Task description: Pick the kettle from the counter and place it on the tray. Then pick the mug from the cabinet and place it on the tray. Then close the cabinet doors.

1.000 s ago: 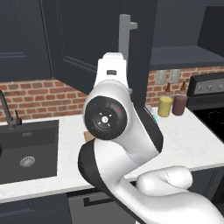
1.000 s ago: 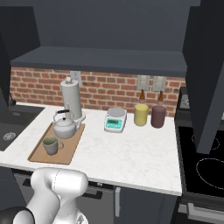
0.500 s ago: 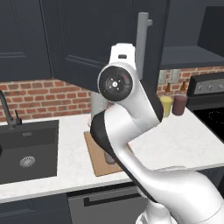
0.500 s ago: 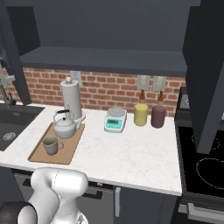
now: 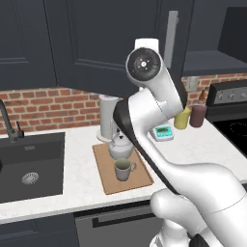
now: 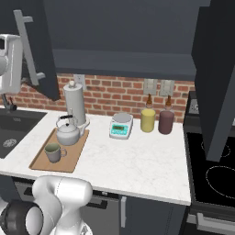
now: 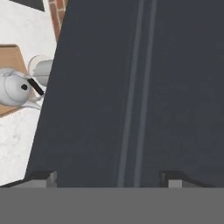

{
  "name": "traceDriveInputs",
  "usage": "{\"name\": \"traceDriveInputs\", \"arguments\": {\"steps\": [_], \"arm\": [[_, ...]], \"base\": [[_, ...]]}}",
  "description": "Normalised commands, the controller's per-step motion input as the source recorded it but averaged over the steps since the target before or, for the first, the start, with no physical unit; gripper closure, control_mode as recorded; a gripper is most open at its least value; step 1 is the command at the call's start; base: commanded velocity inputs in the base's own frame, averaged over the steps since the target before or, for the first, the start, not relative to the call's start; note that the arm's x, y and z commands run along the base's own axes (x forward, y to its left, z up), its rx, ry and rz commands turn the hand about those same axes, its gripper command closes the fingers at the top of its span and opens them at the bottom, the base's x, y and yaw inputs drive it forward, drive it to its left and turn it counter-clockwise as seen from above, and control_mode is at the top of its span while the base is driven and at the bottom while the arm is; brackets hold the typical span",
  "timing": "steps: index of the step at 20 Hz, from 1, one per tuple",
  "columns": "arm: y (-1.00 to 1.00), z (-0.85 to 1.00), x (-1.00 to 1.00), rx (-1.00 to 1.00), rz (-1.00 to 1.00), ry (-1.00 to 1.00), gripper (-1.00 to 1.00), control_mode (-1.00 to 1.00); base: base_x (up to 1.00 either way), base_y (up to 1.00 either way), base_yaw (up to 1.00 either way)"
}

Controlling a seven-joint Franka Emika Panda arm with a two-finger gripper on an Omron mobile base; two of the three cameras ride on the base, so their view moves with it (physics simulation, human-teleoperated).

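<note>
Nearest the hand camera, the gripper [image 7: 107, 179] has its jaws spread wide and empty, facing the flat panel of a cabinet door [image 7: 140, 87], apparently lined up to push it shut. Below, the mug [image 5: 123, 169] and kettle [image 5: 119, 146] already sit on the tray [image 5: 137, 177] upon the desk [image 6: 137, 160]. Farther off, the right cabinet door [image 6: 215, 82] stands ajar.
</note>
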Motion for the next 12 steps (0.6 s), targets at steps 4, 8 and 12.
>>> {"name": "traceDriveInputs", "arguments": {"steps": [4,8,12], "arm": [[-0.46,-0.16,0.80,0.00,0.00,0.13,-1.00,-1.00],[-0.35,-0.21,0.84,0.00,0.00,0.08,-1.00,-1.00],[-0.22,-0.30,0.84,0.00,0.00,0.02,-1.00,-1.00]], "base": [[0.00,0.00,0.00],[0.00,0.00,0.00],[0.00,0.00,0.00]]}}
